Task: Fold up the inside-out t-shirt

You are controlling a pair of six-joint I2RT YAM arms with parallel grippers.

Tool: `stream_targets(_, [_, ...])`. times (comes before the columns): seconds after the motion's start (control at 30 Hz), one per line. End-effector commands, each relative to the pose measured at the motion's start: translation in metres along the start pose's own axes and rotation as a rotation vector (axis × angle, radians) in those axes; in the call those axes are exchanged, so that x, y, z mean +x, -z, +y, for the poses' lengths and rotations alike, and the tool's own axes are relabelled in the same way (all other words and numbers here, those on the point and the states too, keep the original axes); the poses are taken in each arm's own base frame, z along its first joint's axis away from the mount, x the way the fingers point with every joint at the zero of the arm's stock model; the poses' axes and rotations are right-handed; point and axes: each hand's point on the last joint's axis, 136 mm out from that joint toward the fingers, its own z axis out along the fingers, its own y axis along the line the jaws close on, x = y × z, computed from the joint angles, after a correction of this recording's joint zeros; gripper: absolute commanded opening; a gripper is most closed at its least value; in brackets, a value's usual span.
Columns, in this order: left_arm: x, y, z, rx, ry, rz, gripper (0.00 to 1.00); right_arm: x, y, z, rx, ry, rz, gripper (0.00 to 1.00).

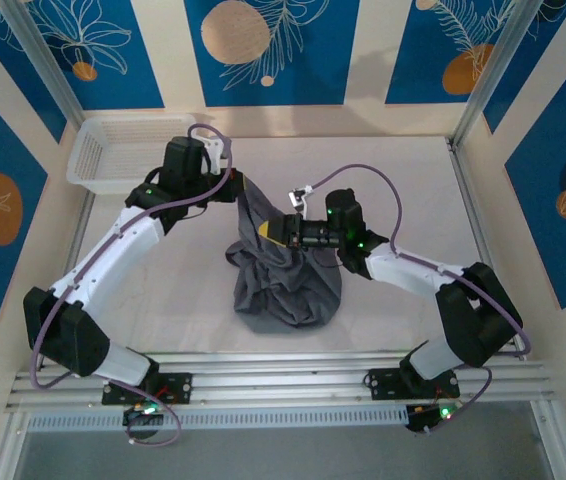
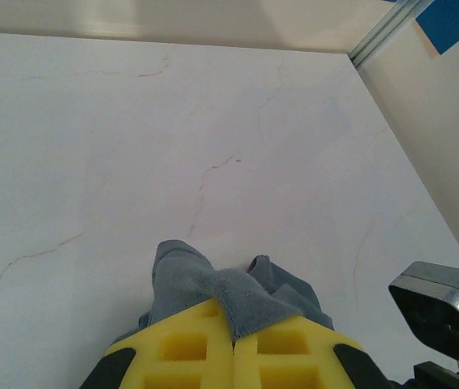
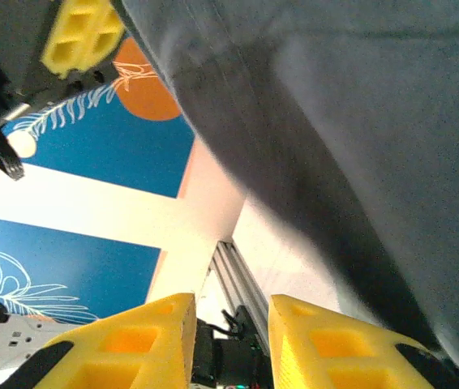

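The t-shirt [image 1: 288, 285] is clamped by one edge in the left gripper [image 2: 233, 328] and hangs bunched below it onto the table [image 1: 163, 290]. The right gripper [image 3: 229, 324] is parted and empty, cloth just beside it; a single hem layer should be pinched before spreading.

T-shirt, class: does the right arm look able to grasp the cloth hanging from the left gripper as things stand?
Probably yes. The right gripper is open and empty, close beside the t-shirt that the left gripper pinches up; nothing stands between them.
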Motion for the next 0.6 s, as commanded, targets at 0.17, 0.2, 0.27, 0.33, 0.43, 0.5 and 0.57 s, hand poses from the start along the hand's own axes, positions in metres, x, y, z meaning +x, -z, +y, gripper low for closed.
stream_targets(0.17, [-0.016, 0.011, -0.005, 0.051, 0.006, -0.044, 0.0, -0.002, 0.018, -0.029, 0.128, 0.021, -0.055, 0.5])
stream_targets(0.2, [-0.016, 0.011, -0.006, 0.06, 0.005, -0.042, 0.0, -0.003, 0.024, -0.033, 0.182, 0.061, -0.077, 0.52])
stream_targets(0.27, [-0.015, 0.01, -0.008, 0.077, 0.005, -0.035, 0.0, -0.004, 0.031, -0.039, 0.241, 0.109, -0.097, 0.53])
stream_targets(0.33, [-0.015, 0.008, -0.012, 0.104, 0.01, -0.034, 0.0, -0.002, 0.028, -0.033, 0.199, 0.131, -0.067, 0.5])
stream_targets(0.43, [-0.015, 0.006, -0.016, 0.133, 0.021, -0.033, 0.0, 0.001, 0.015, -0.023, 0.141, 0.179, -0.013, 0.48])
stream_targets(0.5, [-0.014, 0.005, -0.017, 0.14, 0.025, -0.029, 0.0, -0.001, 0.007, -0.02, 0.114, 0.206, 0.004, 0.48])
stream_targets(0.57, [-0.013, 0.004, -0.016, 0.134, 0.028, -0.022, 0.0, -0.007, 0.002, -0.022, 0.11, 0.226, 0.005, 0.48])
